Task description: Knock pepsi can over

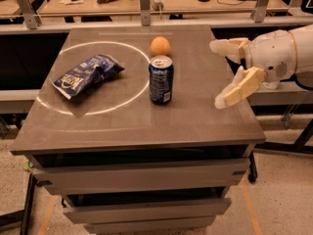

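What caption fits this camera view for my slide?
Open gripper hovers over the table edge, apart from the upright pepsi can; orange behind it, snack bag nearby.

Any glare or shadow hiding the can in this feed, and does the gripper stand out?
Camera view: warm, even light; the can stands fully lit, nothing hiding it. Camera view: the table has a soft sheen and a faint reflection under the can, and a bright ring of glare left of it. Camera view: the pale gripper stands out, open, right of the can and apart from it.
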{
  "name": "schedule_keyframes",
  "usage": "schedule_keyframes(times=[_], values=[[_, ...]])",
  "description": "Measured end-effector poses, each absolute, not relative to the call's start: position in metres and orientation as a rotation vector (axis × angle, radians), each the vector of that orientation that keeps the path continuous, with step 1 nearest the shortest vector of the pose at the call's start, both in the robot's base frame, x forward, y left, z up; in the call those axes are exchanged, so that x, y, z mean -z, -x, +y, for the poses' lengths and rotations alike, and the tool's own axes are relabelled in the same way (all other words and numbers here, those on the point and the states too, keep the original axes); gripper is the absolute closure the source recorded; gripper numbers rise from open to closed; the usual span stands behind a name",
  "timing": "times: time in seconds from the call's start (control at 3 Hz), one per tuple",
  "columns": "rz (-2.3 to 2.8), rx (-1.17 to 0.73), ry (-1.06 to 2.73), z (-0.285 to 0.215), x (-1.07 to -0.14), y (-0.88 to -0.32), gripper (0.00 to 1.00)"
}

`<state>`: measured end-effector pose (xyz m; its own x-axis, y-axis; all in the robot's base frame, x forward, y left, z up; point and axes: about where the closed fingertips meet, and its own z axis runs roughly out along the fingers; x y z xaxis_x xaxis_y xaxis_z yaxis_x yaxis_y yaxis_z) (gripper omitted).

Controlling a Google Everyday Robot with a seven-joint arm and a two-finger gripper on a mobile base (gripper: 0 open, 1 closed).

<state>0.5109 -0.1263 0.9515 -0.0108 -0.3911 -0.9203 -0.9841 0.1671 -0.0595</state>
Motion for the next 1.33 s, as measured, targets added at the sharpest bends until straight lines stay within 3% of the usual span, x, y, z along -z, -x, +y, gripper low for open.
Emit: schedule_keyframes(times=[1.33], values=[[1.427,-0.939,1.301,-0.089,-0.911,-0.565,0.0]])
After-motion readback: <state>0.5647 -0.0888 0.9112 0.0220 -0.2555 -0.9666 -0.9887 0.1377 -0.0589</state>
